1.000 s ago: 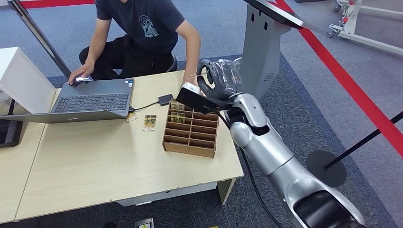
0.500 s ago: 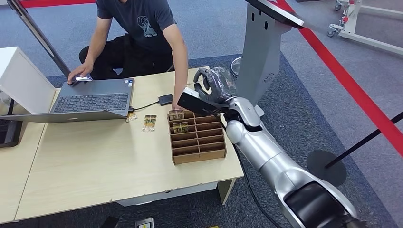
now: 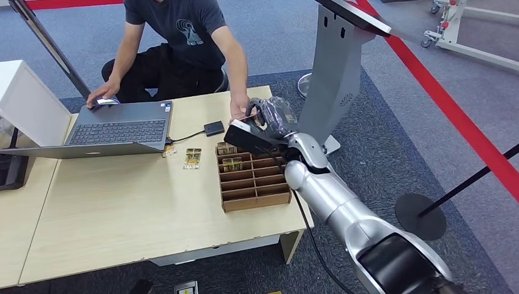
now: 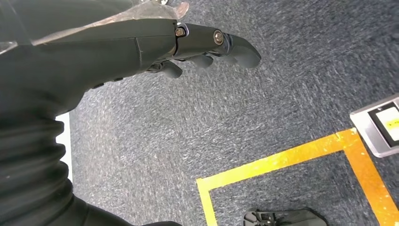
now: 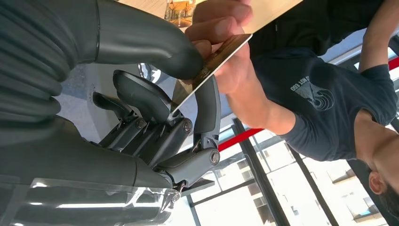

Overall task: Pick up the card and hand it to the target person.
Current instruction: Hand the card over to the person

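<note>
In the right wrist view the gold-brown card (image 5: pixel 214 61) is pinched between the thumb and a dark finger of my right hand (image 5: pixel 179 89). The person's hand (image 5: pixel 221 28) grips the card's other end. In the head view my right hand (image 3: pixel 269 116) reaches over the table's far right edge and meets the person's hand (image 3: pixel 238 110) there. The person (image 3: pixel 183 37), in a dark T-shirt, sits behind the table. My left hand (image 4: pixel 207 52) hangs over grey carpet with nothing in it, its fingers loosely extended.
A wooden compartment box (image 3: pixel 254 180) holding a few cards stands under my right forearm. Loose cards (image 3: pixel 192 158), a laptop (image 3: pixel 119 130) and a small black device (image 3: pixel 213 127) lie on the table (image 3: pixel 122 214). A grey kiosk stand (image 3: pixel 336 67) rises at the right.
My right hand has come down and left toward the person. The person's hand has reached in and taken hold of the card. The wooden box has turned slightly on the table.
</note>
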Robot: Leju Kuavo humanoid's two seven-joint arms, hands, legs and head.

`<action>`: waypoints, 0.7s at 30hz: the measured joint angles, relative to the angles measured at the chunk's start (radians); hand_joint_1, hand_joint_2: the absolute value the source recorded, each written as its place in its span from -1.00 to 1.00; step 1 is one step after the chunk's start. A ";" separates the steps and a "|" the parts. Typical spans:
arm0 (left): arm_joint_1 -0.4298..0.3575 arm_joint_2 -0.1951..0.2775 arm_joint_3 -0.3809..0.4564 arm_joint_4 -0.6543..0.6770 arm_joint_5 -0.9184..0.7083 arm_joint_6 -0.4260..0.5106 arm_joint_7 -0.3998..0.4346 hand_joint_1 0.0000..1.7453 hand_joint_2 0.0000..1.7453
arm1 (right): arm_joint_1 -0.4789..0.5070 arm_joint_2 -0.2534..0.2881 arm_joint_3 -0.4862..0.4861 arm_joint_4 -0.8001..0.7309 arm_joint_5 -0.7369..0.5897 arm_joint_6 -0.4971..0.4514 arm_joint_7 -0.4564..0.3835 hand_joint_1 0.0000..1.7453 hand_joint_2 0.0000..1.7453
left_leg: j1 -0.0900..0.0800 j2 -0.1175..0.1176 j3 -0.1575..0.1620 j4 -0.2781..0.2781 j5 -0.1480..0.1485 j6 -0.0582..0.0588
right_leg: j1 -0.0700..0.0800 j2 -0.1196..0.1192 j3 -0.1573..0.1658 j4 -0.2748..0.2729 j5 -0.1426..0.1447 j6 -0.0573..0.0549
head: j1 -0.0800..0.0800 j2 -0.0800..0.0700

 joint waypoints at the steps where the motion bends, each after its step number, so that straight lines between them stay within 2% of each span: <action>1: 0.000 0.000 -0.001 0.000 0.001 -0.004 -0.002 -1.00 0.00 | 0.000 0.002 0.000 0.004 -0.002 0.000 0.000 -0.37 1.00 | 0.000 0.000 0.000 0.000 0.000 0.000 | 0.000 0.000 0.000 0.000 0.000 0.000 | 0.000 0.000; 2: 0.000 0.000 -0.001 0.000 0.004 -0.009 -0.003 -1.00 -0.50 | 0.000 0.003 0.001 0.007 -0.007 0.000 0.000 -0.87 1.00 | 0.000 0.000 0.000 0.000 0.000 0.000 | 0.000 0.000 0.000 0.000 0.000 0.000 | 0.000 0.000; 3: -0.001 0.000 -0.001 0.000 0.008 -0.012 -0.004 -1.00 -1.00 | 0.000 0.004 0.001 0.009 -0.011 0.000 -0.001 -1.00 1.00 | 0.000 0.000 0.000 0.000 0.000 0.000 | 0.000 0.000 0.000 0.000 0.000 0.000 | 0.000 0.000; 11: 0.002 0.004 -0.002 0.000 0.020 -0.006 -0.002 -1.00 -1.00 | 0.008 0.002 -0.001 0.011 -0.080 -0.023 -0.017 -1.00 1.00 | 0.000 0.000 0.000 0.000 0.000 0.000 | 0.000 0.000 0.000 0.000 0.000 0.000 | 0.000 0.000; 15: 0.011 0.006 -0.001 0.000 0.026 0.006 0.001 -1.00 -1.00 | 0.040 -0.016 -0.008 -0.036 -0.158 -0.021 -0.018 -1.00 1.00 | 0.000 0.000 0.000 0.000 0.000 0.000 | 0.000 0.000 0.000 0.000 0.000 0.000 | 0.000 0.000; 18: 0.026 0.009 -0.001 0.000 0.039 0.012 0.000 -1.00 -1.00 | 0.095 -0.048 -0.024 -0.112 -0.250 0.006 -0.014 -1.00 1.00 | 0.000 0.000 0.000 0.000 0.000 0.000 | 0.000 0.000 -0.001 0.000 0.000 0.000 | 0.000 0.000; 21: 0.037 0.012 -0.001 0.000 0.046 0.012 -0.003 -1.00 -1.00 | 0.150 -0.080 -0.039 -0.190 -0.362 0.082 -0.005 -1.00 1.00 | 0.000 0.001 0.000 0.000 -0.001 0.000 | 0.000 0.000 -0.001 -0.001 0.000 0.000 | 0.000 0.000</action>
